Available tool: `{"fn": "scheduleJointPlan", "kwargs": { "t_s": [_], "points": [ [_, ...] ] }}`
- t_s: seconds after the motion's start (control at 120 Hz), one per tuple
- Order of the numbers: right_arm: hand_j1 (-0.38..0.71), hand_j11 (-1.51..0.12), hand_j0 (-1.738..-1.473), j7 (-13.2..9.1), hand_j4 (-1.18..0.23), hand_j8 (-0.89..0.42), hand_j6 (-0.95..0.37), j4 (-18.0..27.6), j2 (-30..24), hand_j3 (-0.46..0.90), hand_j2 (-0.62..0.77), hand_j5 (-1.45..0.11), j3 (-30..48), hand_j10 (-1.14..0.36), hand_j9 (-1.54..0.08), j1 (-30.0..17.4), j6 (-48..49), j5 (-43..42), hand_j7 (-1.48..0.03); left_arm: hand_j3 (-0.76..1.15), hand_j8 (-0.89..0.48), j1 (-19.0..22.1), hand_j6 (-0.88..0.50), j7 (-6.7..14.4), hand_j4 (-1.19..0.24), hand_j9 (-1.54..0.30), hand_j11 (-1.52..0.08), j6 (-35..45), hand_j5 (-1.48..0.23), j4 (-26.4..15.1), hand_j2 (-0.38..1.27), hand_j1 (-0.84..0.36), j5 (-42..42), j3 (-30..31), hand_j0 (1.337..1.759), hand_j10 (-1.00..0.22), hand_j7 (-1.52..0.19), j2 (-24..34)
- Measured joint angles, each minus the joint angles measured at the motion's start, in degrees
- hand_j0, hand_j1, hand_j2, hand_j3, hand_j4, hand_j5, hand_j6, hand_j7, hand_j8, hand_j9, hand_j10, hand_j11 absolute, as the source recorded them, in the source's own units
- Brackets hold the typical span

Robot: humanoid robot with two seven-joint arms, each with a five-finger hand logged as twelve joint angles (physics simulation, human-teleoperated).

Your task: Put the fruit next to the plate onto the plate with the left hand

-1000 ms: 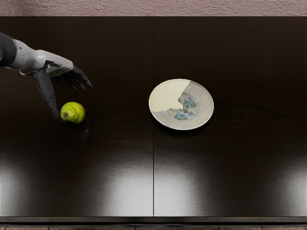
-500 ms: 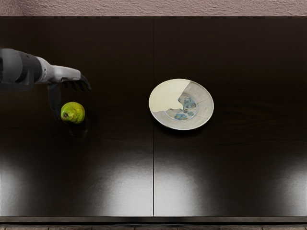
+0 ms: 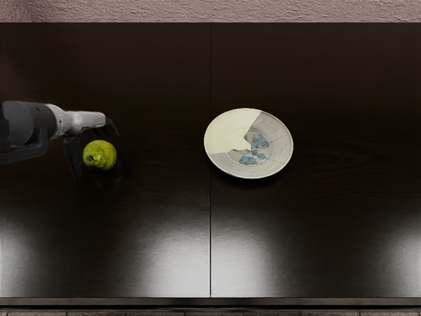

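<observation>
Well to the left of the plate (image 3: 283, 141), on the dark table (image 3: 316, 230): one fruit (image 3: 99, 155), green-yellow, pear-like, with a small dark spot on the side facing away from the plate. It is seen resting on the table surface, apart from the plate and roughly level with its centre.

Over and around the fruit, on the side far from the plate: the left hand (image 3: 89, 124), carried by a grey arm entering from the left picture edge. The hand is held spread. The thumb (image 3: 71, 158) is pointed down just beside the fruit on the side away from the plate. The dark fingers (image 3: 112, 125) are only partly made out behind the fruit's upper edge. The fruit is straddled but not seen to be clasped; contact cannot be made out against the dark surface.

Plate: shallow and round, part cream, part grey, with a blue pattern at the centre. Nothing is carried on it.

Just left of the plate: a thin seam in the table, run from the far edge to the near edge.

Beyond the plate, past the far table edge: a strip of rough, pale wall (image 3: 210, 10).
</observation>
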Motion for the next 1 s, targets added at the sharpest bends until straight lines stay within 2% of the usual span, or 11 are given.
{"fn": "scheduleJointPlan", "kwargs": {
  "t_s": [0.133,0.317,0.558,1.0],
  "points": [
    [-0.31,-0.04,-1.658,0.05,-0.03,-0.03,-0.03,-0.04,0.00,0.00,-0.01,-0.04,0.00,-0.03,-0.04,0.00,0.00,0.01,-0.04,0.00,-0.25,1.17,-0.25,0.00,-0.25,-0.32,-0.32,2.84,-0.32,0.77,0.05,0.06,1.88,1.75,1.658,-0.25,-0.32,-2.04],
    [-0.31,-0.04,-1.658,0.16,-0.03,-0.03,-0.03,-0.08,0.00,0.00,-0.01,-0.04,0.01,-0.03,-0.04,0.00,0.00,0.01,-0.04,0.00,-0.25,3.33,-0.25,0.00,-0.25,-0.32,-0.32,4.58,-0.32,3.70,0.05,0.06,5.14,2.31,1.658,-0.25,-0.32,-4.84],
    [-0.31,-0.04,-1.658,0.18,-0.03,-0.03,-0.03,-0.09,0.00,0.00,-0.01,-0.04,0.01,-0.03,-0.04,-0.02,0.00,0.00,-0.04,0.00,-0.25,4.21,-0.25,0.00,-0.25,-0.32,-0.32,6.00,-0.32,7.24,0.05,0.06,8.51,2.67,1.658,-0.25,-0.32,-7.26],
    [-0.31,-0.04,-1.658,0.18,-0.03,-0.03,-0.03,-0.11,0.00,0.00,-0.01,-0.04,0.01,-0.03,-0.04,-0.10,0.00,0.07,-0.04,0.00,-0.25,5.45,-0.25,0.00,-0.25,-0.32,-0.32,6.19,-0.32,9.50,0.05,0.06,9.11,2.78,1.658,-0.25,-0.32,-10.07]
  ]
}}
